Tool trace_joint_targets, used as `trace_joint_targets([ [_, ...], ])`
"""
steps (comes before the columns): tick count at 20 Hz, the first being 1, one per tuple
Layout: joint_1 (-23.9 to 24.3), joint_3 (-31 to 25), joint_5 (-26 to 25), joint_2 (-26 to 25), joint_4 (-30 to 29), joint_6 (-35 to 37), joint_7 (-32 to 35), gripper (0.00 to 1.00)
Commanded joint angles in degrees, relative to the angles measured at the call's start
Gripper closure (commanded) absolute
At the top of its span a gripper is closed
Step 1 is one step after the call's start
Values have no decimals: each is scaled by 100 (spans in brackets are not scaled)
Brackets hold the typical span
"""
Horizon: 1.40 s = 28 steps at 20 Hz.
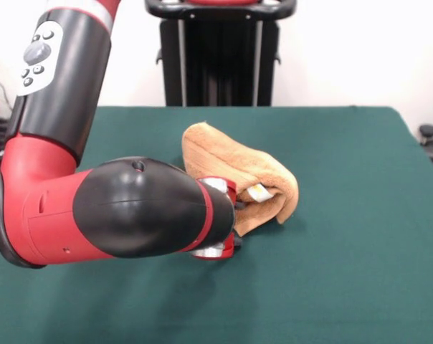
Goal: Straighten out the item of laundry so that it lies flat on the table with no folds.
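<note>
Towel (238, 168) bunched and folded on green surface (360, 272), touching end effector (236, 208), extending up and right from it. Arm (130, 208) hides fingers; grip state indeterminate.

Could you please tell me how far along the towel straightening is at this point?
Nothing looks finished yet: the towel is still folded over on itself into a raised hump on the green table, its white tag tucked in the fold. In hand: the arm is low against the towel's near edge, its gripper hidden behind the wrist. Left: opening every fold so it lies flat.
</note>
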State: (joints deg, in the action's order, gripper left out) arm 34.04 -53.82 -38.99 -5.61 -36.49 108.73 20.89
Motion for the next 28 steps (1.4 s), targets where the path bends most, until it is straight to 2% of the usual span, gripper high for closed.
trace_joint_targets([
  [1, -260, 217, -5, -186, -88, 55, -955, 0],
  [24, -60, -85, 751, -304, -394, -1309, -903, 0],
  [28, -88, 21, 803, -303, -362, -1242, -952, 0],
])
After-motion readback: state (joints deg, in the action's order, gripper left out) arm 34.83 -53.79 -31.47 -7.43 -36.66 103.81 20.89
